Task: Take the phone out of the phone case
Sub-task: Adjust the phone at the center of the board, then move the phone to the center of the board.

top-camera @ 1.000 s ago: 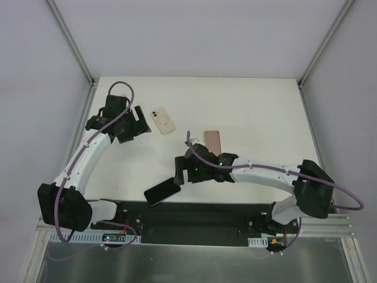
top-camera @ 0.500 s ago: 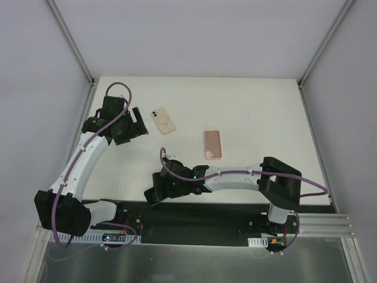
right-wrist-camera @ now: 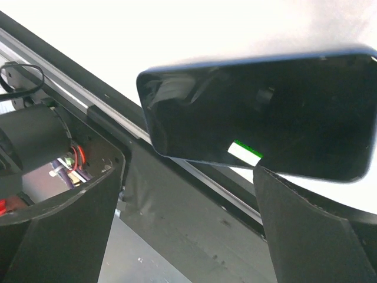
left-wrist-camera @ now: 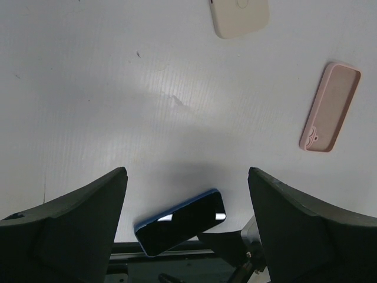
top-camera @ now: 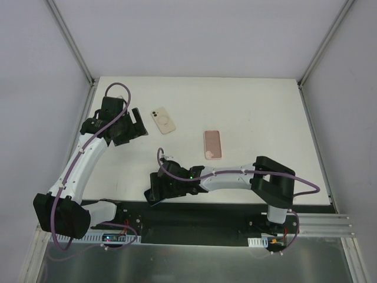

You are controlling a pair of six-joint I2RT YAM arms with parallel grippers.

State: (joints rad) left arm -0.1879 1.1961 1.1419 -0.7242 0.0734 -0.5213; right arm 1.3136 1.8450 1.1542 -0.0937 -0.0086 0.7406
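A black-screened phone in a blue case (left-wrist-camera: 181, 221) lies at the table's near edge, one corner over the black rail. It fills the top of the right wrist view (right-wrist-camera: 259, 124). My right gripper (top-camera: 155, 192) hovers over it and hides most of it in the top view. It is open (right-wrist-camera: 188, 177), its jaws wide apart, and the right finger (right-wrist-camera: 318, 230) overlaps the phone's lower edge. My left gripper (top-camera: 133, 121) is open and empty (left-wrist-camera: 187, 174) at the far left, high above the table.
A pink empty case (top-camera: 212, 144) lies mid-table and shows in the left wrist view (left-wrist-camera: 330, 107). A cream case with a round ring (top-camera: 163, 120) lies next to the left gripper. The black base rail (top-camera: 200, 215) runs along the near edge.
My right arm has swung left and toward the near edge, from beside the pink case to over the blue-cased phone. The left arm has hardly moved.
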